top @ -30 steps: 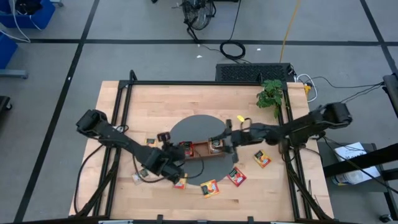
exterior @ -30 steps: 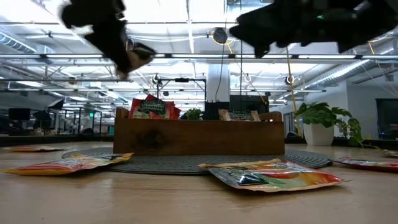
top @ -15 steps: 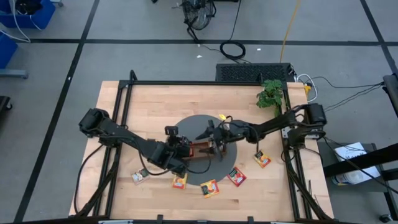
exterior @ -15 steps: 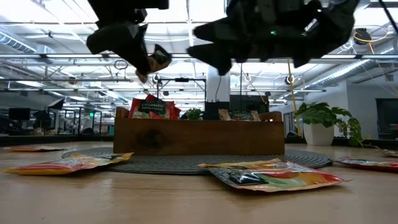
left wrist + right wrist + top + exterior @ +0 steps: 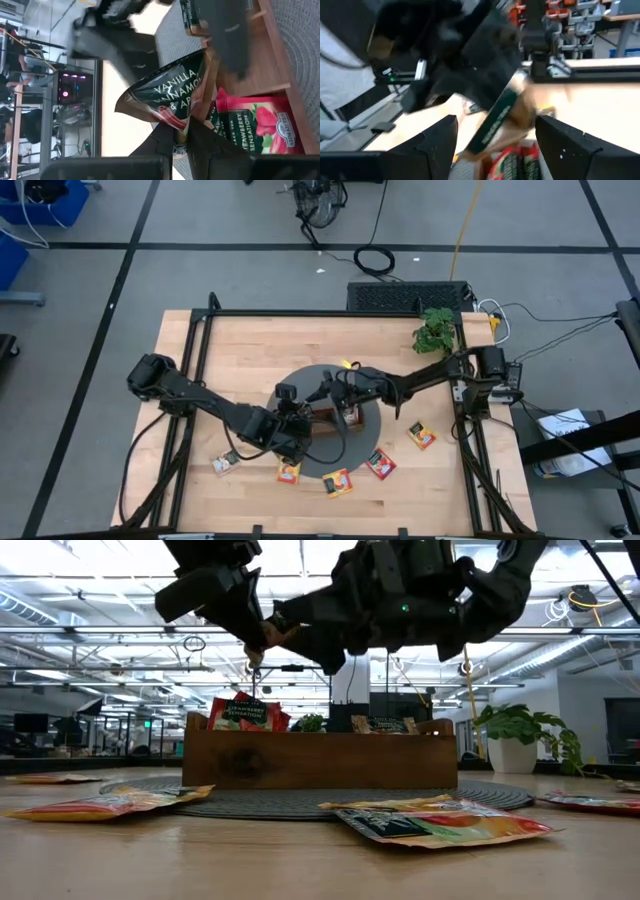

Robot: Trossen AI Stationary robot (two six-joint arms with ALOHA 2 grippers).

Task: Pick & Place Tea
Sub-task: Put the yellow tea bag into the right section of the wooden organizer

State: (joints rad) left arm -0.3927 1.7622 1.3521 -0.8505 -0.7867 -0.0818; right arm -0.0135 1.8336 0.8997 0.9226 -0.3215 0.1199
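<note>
Left wrist view shows the left claw pinching a packet above the tray. Right claw hangs spread beside it. Next, it likely takes the packet from the left claw.

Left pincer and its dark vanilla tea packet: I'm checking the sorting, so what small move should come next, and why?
Probably hand the packet over to the right pincer. The left pincer is shut on the dark vanilla tea packet just above the tray, beside the red strawberry packets, while the open right pincer hovers close.
</note>
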